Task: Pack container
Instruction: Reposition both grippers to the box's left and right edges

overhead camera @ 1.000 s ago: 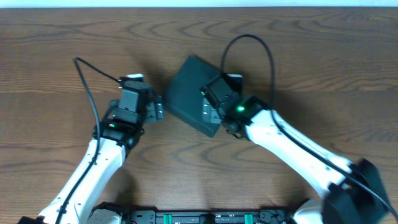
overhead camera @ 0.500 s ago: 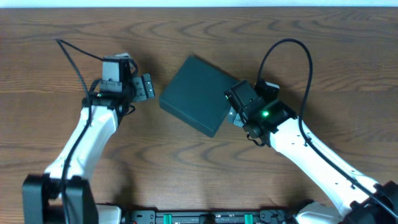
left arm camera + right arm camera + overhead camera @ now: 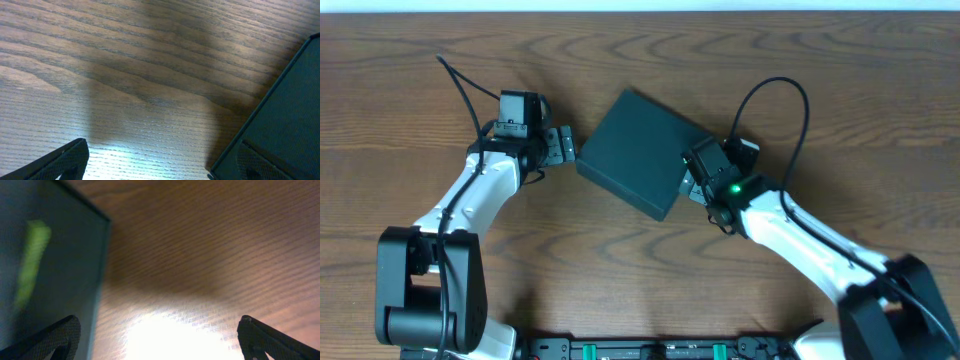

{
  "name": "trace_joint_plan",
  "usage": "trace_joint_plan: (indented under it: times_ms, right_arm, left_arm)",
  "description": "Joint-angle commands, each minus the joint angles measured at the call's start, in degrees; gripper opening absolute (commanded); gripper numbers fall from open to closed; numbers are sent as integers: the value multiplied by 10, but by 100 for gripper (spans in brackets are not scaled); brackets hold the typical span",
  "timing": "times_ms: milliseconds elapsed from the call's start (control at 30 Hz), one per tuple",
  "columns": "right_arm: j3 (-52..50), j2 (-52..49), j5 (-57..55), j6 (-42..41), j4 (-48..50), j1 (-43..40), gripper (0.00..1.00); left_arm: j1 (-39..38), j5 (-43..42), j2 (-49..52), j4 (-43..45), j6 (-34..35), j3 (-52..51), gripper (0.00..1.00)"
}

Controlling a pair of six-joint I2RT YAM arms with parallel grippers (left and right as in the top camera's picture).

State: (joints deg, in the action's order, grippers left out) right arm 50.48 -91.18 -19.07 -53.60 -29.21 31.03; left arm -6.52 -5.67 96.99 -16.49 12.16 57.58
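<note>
We are looking down at the container (image 3: 635,153), a dark square box lying tilted like a diamond near the middle of the wooden table (image 3: 840,90), and its lid is looking flat and shut. Our left gripper (image 3: 560,145) is sitting at about 9 o'clock from the box, just beside its left corner, and its fingers are spread apart with nothing between them. In the left wrist view we are seeing the box (image 3: 285,125) at about 4 o'clock, with bare wood in the gap between the finger tips. Our right gripper (image 3: 694,172) is sitting at about 3 o'clock from the box, right at its edge, and its fingers are spread wide too, holding nothing. In the right wrist view the box wall (image 3: 45,260) is filling the left side. We cannot tell if either gripper is touching the box. We are not seeing any snacks on the table, so we think the packing part is done and we are tidying the shut box. Next, we think both grippers are needing to nudge the box gently from both sides, so it is not sliding away.
</note>
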Motion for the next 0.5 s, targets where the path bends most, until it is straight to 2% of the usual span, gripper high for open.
trace_joint_plan:
  times_ms: [0, 333, 467]
  right_arm:
    - [-5, -36, -4, -8, 16, -14, 99]
    - [-4, -49, -4, 23, 97, -34, 99]
    - [-4, -50, -4, 39, 111, -37, 99]
  left_arm:
    - [-3, -5, 7, -5, -6, 14, 95]
    - [-45, -19, 8, -76, 5, 14, 95]
    - [-57, -19, 7, -104, 49, 14, 95]
